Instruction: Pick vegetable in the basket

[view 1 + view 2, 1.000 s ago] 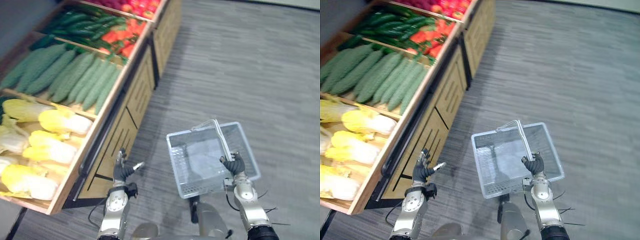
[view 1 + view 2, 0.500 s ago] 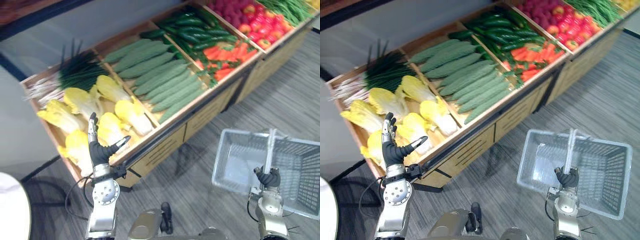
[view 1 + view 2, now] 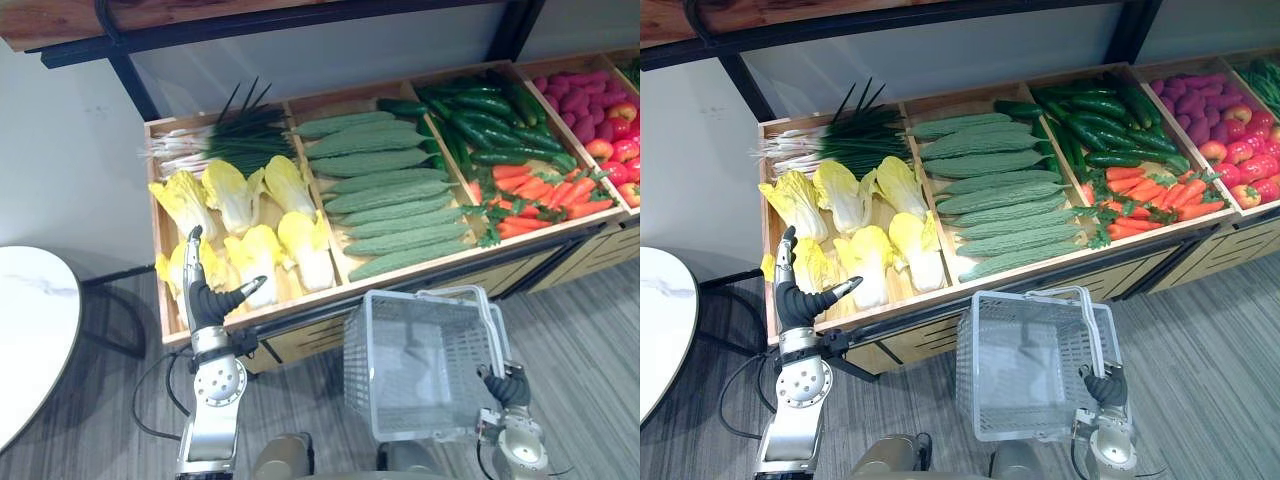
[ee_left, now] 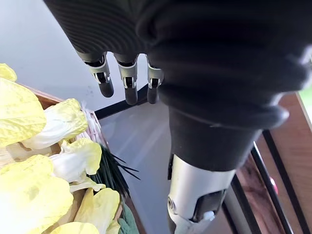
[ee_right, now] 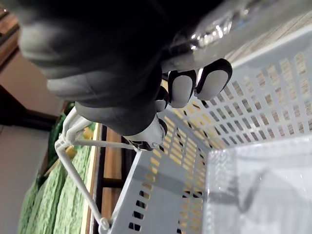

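A wooden stand holds yellow cabbages (image 3: 250, 220), ridged green gourds (image 3: 385, 195), dark cucumbers (image 3: 480, 120), carrots (image 3: 540, 195) and green onions (image 3: 215, 140). My left hand (image 3: 205, 300) is raised at the stand's front edge, just before the cabbages, open with straight fingers (image 4: 126, 83) and holding nothing. The pale grey mesh basket (image 3: 360, 370) hangs in front of the stand, below the gourds, and has nothing in it. My right hand (image 3: 505, 388) is shut on the basket's handle (image 3: 480, 310), fingers (image 5: 185, 87) curled round the bar.
Red and purple produce (image 3: 600, 110) fills the stand's far right bin. A white round table (image 3: 25, 330) stands at the left. A dark-framed shelf (image 3: 300, 20) runs above the stand. Grey floor (image 3: 590, 340) lies to the right of the basket.
The camera has swung round, so the stand now faces me squarely. My left hand stays raised and open by the cabbages. The right hand still holds the basket.
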You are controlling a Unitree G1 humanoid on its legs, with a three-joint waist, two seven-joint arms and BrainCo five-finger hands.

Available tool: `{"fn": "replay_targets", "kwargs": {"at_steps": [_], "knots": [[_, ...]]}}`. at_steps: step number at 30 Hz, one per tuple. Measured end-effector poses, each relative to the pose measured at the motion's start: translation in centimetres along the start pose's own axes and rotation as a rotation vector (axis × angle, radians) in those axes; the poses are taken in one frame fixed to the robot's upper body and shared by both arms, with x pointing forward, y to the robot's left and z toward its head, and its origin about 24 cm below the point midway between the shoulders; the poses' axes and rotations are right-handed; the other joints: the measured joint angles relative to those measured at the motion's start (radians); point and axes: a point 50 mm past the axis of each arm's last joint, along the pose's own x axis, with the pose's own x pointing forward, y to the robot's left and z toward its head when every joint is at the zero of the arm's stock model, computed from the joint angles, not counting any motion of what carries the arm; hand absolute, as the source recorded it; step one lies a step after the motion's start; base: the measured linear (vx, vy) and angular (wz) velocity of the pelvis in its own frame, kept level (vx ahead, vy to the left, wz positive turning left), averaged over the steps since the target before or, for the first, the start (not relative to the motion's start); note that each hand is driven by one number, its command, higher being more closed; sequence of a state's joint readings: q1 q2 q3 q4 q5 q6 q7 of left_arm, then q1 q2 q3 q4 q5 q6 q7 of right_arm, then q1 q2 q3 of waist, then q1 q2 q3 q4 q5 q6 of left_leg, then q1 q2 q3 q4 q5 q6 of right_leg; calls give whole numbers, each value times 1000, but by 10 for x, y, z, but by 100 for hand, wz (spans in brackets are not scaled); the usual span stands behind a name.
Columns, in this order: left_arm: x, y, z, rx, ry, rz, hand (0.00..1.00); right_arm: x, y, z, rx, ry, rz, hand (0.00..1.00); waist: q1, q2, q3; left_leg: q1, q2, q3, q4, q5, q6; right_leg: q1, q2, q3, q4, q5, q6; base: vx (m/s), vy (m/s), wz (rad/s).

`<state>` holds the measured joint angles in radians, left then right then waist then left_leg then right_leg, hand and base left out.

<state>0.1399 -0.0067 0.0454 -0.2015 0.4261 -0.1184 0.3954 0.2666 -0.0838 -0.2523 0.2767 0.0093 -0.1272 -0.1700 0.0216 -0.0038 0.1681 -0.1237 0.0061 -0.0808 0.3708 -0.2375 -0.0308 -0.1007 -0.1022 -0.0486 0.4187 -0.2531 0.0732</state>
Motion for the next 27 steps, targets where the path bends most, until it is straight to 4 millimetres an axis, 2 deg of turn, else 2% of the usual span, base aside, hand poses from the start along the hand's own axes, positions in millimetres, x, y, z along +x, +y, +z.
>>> {"fn": "replay_targets", "kwargs": {"at_steps": [2,5,8,12,17,23,26,27], "knots": [[-1,-1,-8,29,32,-8,0,-2,-2,1,-2,-7,-4,100,-2,-2,-13,13,1,1,-29,10,-4,11,0,-4,-17,2,-3,47,-76,7],[-2,-8,-30,110,111,-58,0,-9,-5,-8,-13,24,1,100,-5,-28,-61,31,-4,3,-103,56,-10,16,-4,-3,-64,19,-11,47,-31,0],[2,-11,-45,186,161,-93,0,-11,-3,-14,-21,49,23,100,-8,-46,-72,47,-1,1,-165,101,-20,32,0,-5,-127,54,-14,10,-10,0],[14,-13,-58,282,177,-116,0,-9,1,-23,-20,87,39,100,-11,-46,-73,52,6,-10,-255,165,-13,32,10,-15,-199,108,-18,-67,-17,5],[34,-7,-79,385,228,-139,0,-5,13,-28,-44,112,105,100,-36,-41,-65,45,17,-26,-361,243,-14,12,23,-32,-263,167,-21,-115,-14,9],[80,7,-74,443,192,-38,0,15,7,-5,-71,28,104,100,-53,-61,12,-41,31,-19,-433,309,-37,-117,43,-6,-268,215,-20,-154,-9,-13],[110,9,-53,446,109,27,0,22,10,5,-49,-5,106,100,-55,-62,37,-80,43,4,-462,346,-37,-178,50,15,-272,248,-21,-54,-21,-20],[112,9,-52,447,107,28,0,22,11,6,-46,-7,109,100,-55,-63,38,-83,44,6,-462,347,-36,-182,50,18,-272,249,-21,-22,-19,-26]]}}
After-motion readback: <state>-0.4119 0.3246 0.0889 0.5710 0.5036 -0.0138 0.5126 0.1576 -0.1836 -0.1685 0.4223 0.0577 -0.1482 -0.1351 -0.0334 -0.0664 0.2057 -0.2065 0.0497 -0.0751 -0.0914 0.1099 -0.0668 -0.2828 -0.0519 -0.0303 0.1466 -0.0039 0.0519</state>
